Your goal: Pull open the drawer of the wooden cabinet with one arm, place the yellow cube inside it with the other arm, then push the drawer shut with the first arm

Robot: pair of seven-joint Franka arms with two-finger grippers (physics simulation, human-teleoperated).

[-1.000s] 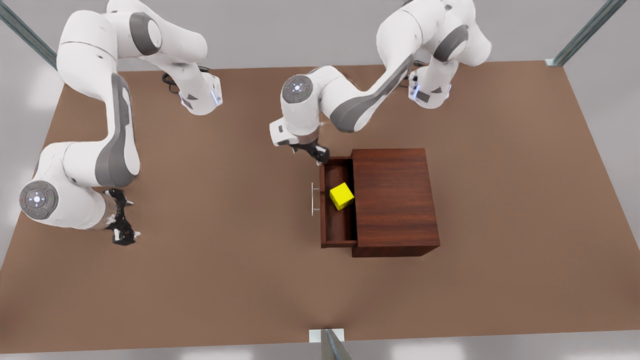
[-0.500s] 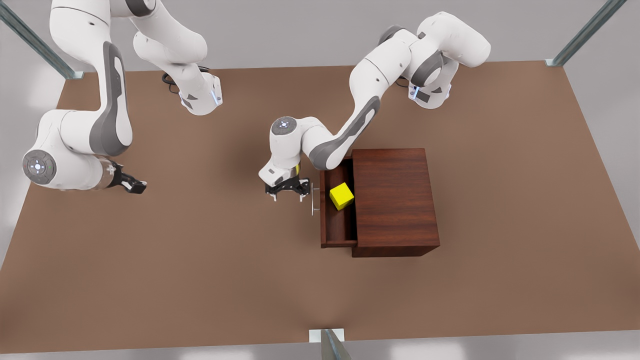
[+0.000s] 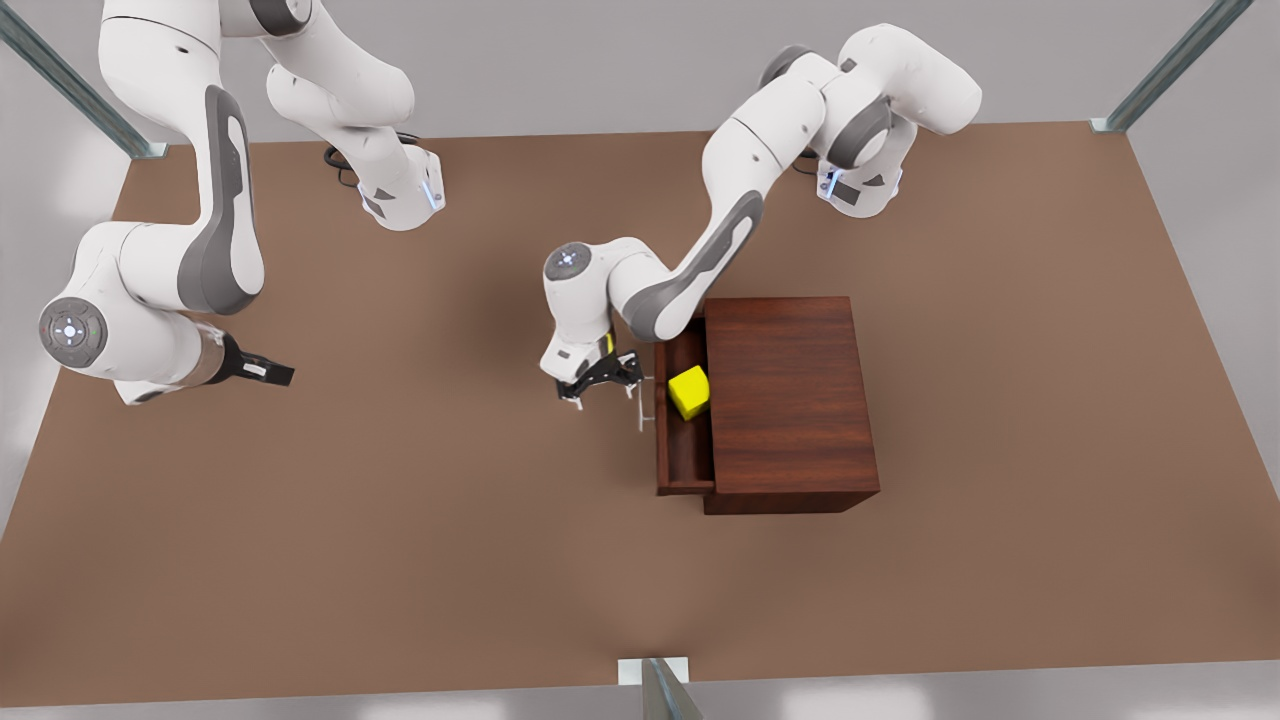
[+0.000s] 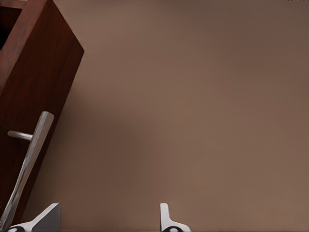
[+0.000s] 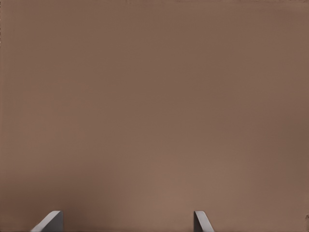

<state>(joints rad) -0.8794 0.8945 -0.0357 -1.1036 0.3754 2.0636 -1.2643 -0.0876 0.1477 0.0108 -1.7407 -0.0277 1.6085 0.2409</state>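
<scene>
The wooden cabinet (image 3: 790,400) stands right of the table's centre. Its drawer (image 3: 685,455) sticks out partway toward the front view's left, with the yellow cube (image 3: 690,392) lying inside near the cabinet's face. My left gripper (image 3: 600,386) is open just outside the drawer front, one fingertip against the silver bar handle (image 3: 641,405). In the left wrist view the handle (image 4: 29,162) and drawer front (image 4: 36,72) sit beside one of the fingertips (image 4: 48,215) of the left gripper (image 4: 106,222). My right gripper (image 3: 265,372) waits open far off at the front view's left, over bare table (image 5: 154,116).
The brown table (image 3: 400,540) spreads wide around the cabinet. Both arm bases (image 3: 400,195) (image 3: 860,185) stand along the far edge. Metal frame posts (image 3: 660,690) rise at the near edge and the far corners.
The drawer has slid a little into the cabinet, carrying the cube. My left gripper has moved with it, against the handle. The right arm has barely shifted.
</scene>
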